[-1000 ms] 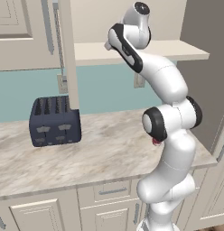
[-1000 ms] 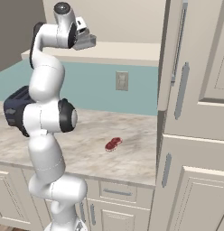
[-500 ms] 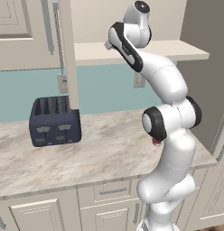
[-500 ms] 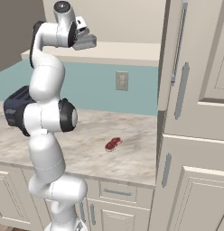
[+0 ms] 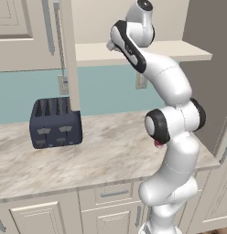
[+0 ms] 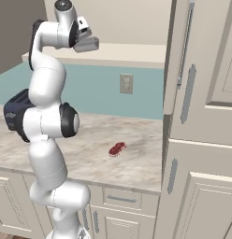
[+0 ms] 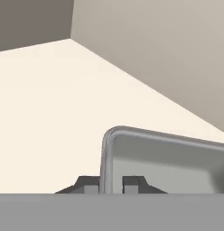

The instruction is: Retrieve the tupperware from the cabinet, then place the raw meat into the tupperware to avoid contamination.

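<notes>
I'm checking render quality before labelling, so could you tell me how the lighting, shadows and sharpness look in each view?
Left base view: even, flat light, no glare, a faint soft shadow under the toaster. Right base view: the meat is small but sharp, with almost no shadow. Hand view: the container rim is crisp with a thin highlight along its edge; the shelf is a plain pale surface.

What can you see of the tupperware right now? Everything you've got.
The tupperware is a grey, shallow container with a rounded corner and a thin raised rim, plastic by the look of it. It has no lid and looks empty. It sits upright at the height of the cabinet's beige shelf. The gripper has closed its two fingertips on the container's near wall, one inside, one outside. In the right base view it shows as a grey slab at the hand.
</notes>
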